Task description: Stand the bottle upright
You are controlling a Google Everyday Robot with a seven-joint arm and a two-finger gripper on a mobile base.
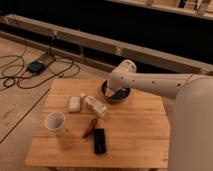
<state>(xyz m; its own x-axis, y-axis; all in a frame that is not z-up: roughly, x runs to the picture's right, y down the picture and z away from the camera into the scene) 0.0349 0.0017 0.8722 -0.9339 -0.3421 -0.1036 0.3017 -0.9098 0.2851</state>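
Note:
The bottle [95, 105] is small and whitish with a white cap. It lies on its side near the middle of the wooden table [135, 135], slanting from upper left to lower right. My gripper [118, 93] hangs at the end of the white arm, over the dark bowl [107, 90] at the table's far edge. It is to the right of the bottle and a little beyond it, apart from it. The jaws stand open and I see nothing between them.
A flat white block [74, 103] lies just left of the bottle. A white cup [55, 122] stands at the front left. A reddish-brown item [90, 127] and a black rectangular object [99, 140] lie toward the front. Cables and a device [36, 66] are on the floor at the left.

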